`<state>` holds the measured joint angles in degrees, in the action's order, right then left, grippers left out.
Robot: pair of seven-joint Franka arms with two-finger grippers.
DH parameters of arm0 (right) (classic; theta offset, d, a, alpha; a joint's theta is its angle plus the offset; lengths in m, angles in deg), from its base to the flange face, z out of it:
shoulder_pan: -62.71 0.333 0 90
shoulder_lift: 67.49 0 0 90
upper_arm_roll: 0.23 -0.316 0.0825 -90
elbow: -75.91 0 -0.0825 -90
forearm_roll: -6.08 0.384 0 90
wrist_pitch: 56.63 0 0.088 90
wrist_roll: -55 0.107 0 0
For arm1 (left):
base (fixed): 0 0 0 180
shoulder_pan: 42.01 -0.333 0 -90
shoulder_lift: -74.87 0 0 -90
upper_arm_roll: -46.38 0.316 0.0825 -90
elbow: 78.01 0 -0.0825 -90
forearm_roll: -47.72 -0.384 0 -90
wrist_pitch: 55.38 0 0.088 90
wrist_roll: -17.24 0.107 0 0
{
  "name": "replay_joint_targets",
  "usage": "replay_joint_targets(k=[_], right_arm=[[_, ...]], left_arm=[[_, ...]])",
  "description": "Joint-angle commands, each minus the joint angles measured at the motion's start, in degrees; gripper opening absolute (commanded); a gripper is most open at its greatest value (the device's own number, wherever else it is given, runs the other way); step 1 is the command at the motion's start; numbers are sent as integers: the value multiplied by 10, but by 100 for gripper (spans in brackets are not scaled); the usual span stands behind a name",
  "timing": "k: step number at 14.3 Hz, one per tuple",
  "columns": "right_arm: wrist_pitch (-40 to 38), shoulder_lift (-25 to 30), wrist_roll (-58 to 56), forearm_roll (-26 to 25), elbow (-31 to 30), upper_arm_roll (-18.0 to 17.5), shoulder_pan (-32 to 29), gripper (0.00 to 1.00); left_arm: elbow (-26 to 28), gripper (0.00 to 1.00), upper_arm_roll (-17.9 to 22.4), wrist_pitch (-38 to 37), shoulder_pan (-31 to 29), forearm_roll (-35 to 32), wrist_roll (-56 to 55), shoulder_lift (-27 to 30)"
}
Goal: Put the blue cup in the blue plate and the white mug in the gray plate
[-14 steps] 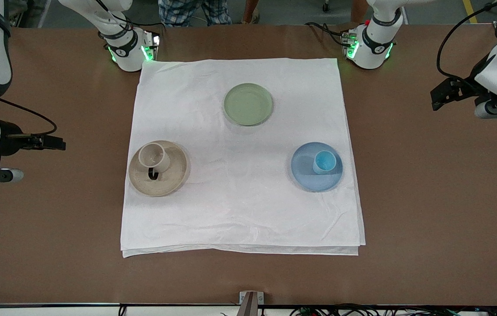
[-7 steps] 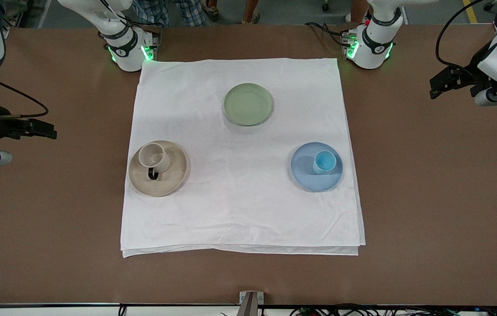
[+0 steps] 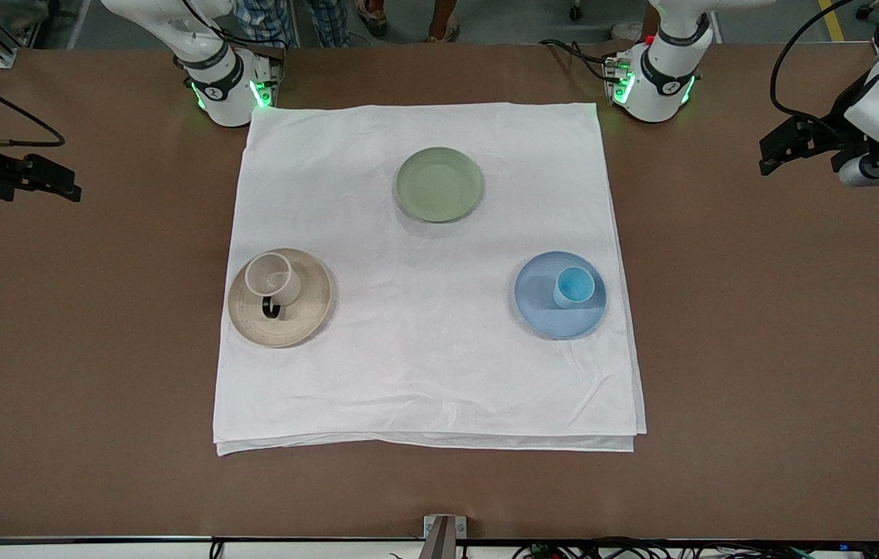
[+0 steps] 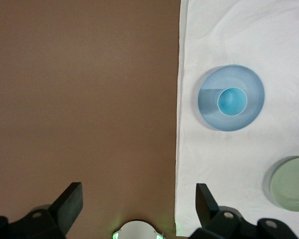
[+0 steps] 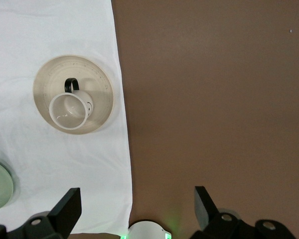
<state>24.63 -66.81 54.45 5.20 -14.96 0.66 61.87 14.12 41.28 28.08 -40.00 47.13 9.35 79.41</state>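
Right pincer (image 3: 59, 186) retreats farther toward right arm's base since earlier frame, fingers spread, empty. Small white mug with dark loop handle (image 3: 272, 281) sits upright on round beige-gray ridged plate (image 3: 307, 314). Small light-blue handleless cup (image 3: 573, 287) stands on round pale-blue plate (image 3: 536, 299). Left pincer (image 3: 785, 147) hovers over bare brown surface (image 3: 758, 349), spread, empty. Both placements look complete; next move likely only parking arms.

blue cup (image 3: 573, 287) upright in blue plate (image 3: 540, 310) | white mug (image 3: 272, 278) upright in gray plate (image 3: 307, 314)

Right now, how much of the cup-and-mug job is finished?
Both placements look done: the blue cup stands in the blue plate, the white mug in the gray plate. Left gripper and right gripper are open over bare table, holding nothing. Nothing visibly remains.
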Motion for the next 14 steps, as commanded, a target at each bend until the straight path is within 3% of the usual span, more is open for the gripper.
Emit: replay_joint_targets(k=[1,14], right_arm=[[4,48,-6,11,-45,7,4,100],[38,71,-25,26,-47,7,7,100]], left_arm=[[7,100,-1,13,-4,11,19,13],[-34,100,0,15,0,5,14,-18]])
